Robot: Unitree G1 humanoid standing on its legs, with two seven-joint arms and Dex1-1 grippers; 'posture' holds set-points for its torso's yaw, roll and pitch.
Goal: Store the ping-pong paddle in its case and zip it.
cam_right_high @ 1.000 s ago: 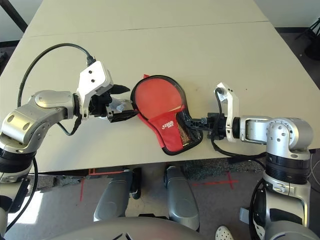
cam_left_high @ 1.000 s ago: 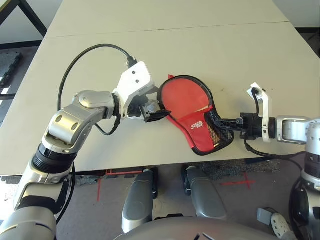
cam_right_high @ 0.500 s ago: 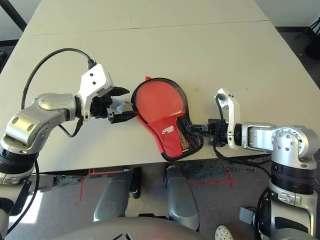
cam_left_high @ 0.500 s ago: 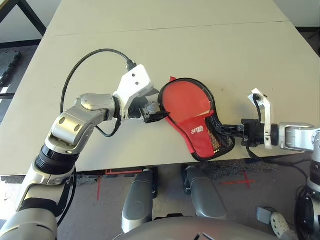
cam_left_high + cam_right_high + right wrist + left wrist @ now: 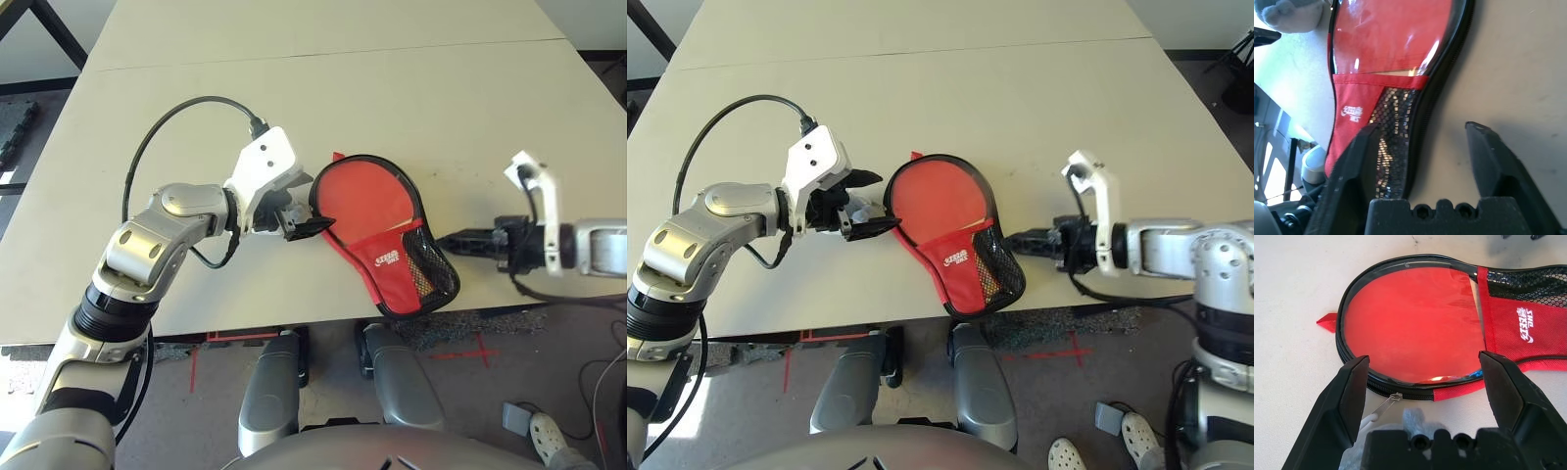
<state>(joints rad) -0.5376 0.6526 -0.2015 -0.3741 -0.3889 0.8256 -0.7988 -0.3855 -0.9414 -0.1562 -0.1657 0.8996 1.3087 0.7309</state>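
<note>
1. Case lies flat at lower centre of the head views, near the surface front edge; ping-pong paddle is inside, red face showing under the clear panel.
2. Left pincer spread, just beside the case's round end, zip pull between its fingers in the left wrist view.
3. Right pincer spread, empty, just clear of the mesh pocket end.
4. Step, as I read it: storing done, zipping done.
5. Next: left pincer leaves the pull; right backs away from the case.
</note>
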